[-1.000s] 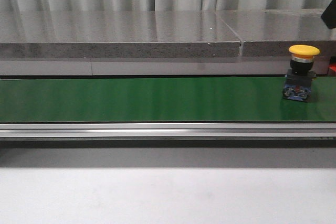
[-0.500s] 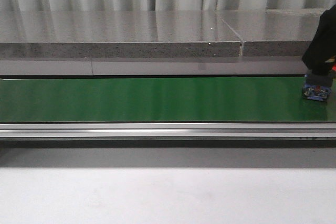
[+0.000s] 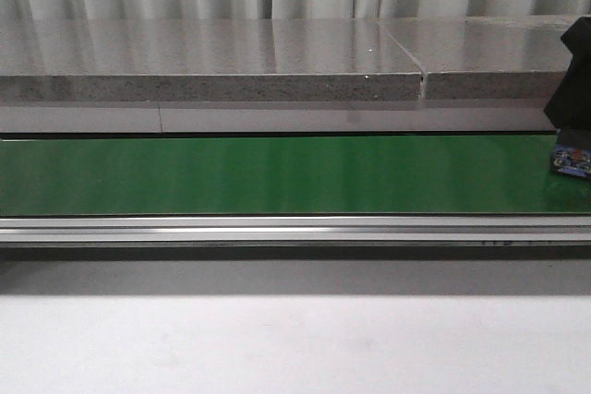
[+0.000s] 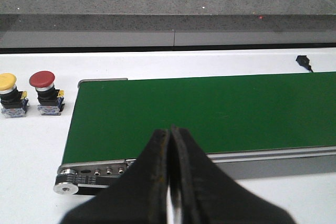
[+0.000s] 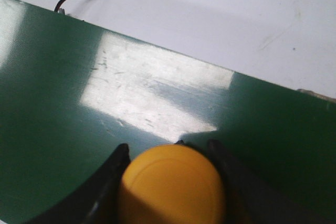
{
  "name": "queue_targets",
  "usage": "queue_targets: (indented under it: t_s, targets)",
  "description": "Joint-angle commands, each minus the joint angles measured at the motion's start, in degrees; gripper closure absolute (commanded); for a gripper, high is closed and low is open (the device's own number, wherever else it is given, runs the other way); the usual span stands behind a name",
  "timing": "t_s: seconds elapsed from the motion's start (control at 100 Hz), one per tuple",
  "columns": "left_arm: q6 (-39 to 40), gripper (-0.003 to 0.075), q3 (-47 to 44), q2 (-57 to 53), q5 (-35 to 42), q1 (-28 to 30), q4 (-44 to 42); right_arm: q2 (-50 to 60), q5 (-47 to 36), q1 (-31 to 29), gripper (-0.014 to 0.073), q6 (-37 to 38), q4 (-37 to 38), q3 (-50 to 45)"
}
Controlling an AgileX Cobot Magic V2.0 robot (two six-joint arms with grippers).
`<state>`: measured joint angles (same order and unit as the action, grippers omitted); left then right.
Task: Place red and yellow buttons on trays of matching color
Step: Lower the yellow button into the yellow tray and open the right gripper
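Yellow button [image 5: 172, 184] now sits between my right gripper [image 5: 170, 169] fingers, hugged both sides; grip looks closed on it. A sec ago it stood free on the green belt [image 3: 277, 173] w/ cap showing; in front view only its blue base shows at 3 o'clock. Left gripper [image 4: 169, 182] pinched closed, empty. Lift next, I reckon.

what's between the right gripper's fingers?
The yellow button, its cap filling the gap between the right gripper fingers, in the right wrist view.
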<state>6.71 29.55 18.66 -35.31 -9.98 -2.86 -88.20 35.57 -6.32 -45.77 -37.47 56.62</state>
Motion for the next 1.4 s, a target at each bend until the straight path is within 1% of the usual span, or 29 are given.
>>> queue_targets:
  t_s: [0.0, 0.15, 0.27, 0.48, 0.54, 0.65, 0.78, 0.9, 1.09, 1.16, 1.39]
  targets:
    - [0.34, 0.0739, 1.49, 0.59, 4.35, -0.59, 0.28, 3.96, -0.34, -0.19, 0.0421, 2.96, 0.4, 1.31]
    - [0.34, 0.0739, 1.49, 0.59, 4.35, -0.59, 0.28, 7.81, -0.28, -1.78, 0.0421, 9.51, 5.66, 1.31]
    - [0.34, 0.0739, 1.49, 0.59, 4.35, -0.59, 0.28, 11.81, 0.81, -5.58, 0.0421, 15.09, 9.18, 1.31]
    - [0.34, 0.0739, 1.49, 0.59, 4.35, -0.59, 0.28, 19.23, 2.98, -17.06, 0.0421, 18.38, 9.48, 1.31]
    - [0.34, 0.0739, 1.49, 0.59, 4.35, -0.59, 0.28, 20.68, 2.92, -20.68, 0.0421, 20.94, 9.48, 1.31]
    - [0.34, 0.0739, 1.49, 0.59, 4.35, -0.59, 0.28, 22.0, 3.22, -24.87, 0.0421, 24.24, 9.48, 1.31]
    - [0.34, 0.0739, 1.49, 0.59, 4.35, -0.59, 0.28, 22.29, 2.99, -28.45, 0.0421, 26.31, 9.48, 0.81]
    - [0.34, 0.0739, 1.49, 0.59, 4.35, -0.59, 0.28, 22.29, 0.37, -31.96, 0.0421, 28.12, 9.6, -0.94]
    - [0.34, 0.0739, 1.49, 0.59, 4.35, -0.59, 0.28, 22.23, -3.78, -39.82, 0.0421, 32.3, 9.65, -4.57]
    - [0.34, 0.0739, 1.49, 0.59, 4.35, -0.59, 0.28, 22.23, -5.53, -41.79, 0.0421, 33.27, 9.65, -6.3]
    - [0.34, 0.0739, 1.49, 0.59, 4.35, -0.59, 0.28, 22.05, -14.64, -42.91, 0.0421, 33.35, 9.72, -14.83]
